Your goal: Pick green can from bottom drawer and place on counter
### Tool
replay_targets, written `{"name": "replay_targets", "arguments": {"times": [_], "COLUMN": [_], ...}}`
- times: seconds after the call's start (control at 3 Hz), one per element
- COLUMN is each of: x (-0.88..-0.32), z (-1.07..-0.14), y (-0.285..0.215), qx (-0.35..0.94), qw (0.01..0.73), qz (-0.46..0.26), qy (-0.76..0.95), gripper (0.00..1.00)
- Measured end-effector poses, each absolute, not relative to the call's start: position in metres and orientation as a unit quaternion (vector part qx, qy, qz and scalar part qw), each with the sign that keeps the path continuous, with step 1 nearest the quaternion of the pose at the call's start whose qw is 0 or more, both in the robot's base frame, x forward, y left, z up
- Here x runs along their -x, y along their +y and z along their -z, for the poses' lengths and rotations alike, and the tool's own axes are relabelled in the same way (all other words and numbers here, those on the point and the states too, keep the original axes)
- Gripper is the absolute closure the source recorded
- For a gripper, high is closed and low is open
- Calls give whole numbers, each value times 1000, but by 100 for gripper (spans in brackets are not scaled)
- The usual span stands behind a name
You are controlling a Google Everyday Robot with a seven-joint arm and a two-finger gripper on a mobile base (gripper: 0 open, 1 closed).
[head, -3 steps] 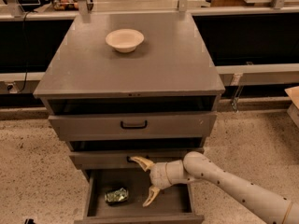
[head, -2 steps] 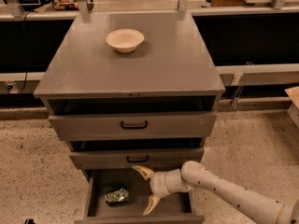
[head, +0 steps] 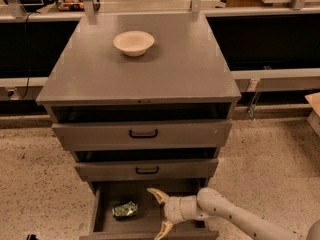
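The bottom drawer (head: pixel 98 213) stands pulled out, so access is sorted. The green can (head: pixel 125 210) lies on its floor, toward the left side. The gripper (head: pixel 160 212) is still above the drawer, just to the can's right. Its two pale fingers are spread wide apart, one high and one low, and they hold nothing. A gap shows between gripper and can, so there is no contact and the grasp is not yet made.

By this reading the task is early. The reach is nearly there, but the closing, the lift out and the carry up are all left. The table (head: pixel 165 69), the cabinet top the task calls the counter, holds only a cream bowl (head: pixel 133 42) toward its back left. That leaves plenty of bare surface for the can.
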State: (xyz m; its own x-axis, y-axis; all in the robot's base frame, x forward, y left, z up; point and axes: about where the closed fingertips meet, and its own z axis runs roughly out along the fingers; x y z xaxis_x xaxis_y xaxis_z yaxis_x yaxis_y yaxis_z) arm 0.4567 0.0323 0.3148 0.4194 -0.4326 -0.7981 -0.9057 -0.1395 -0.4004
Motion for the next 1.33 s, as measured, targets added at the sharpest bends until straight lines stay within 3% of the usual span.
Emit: {"name": "replay_targets", "arguments": {"times": [0.67,1.33], "x": [-478,-486], "z": [-251,-243], "y": [32,30], "qx": [603,590], "qw": [439,431], "qz": [-253,-233], "qy": [616,642], "gripper": [0,0]}}
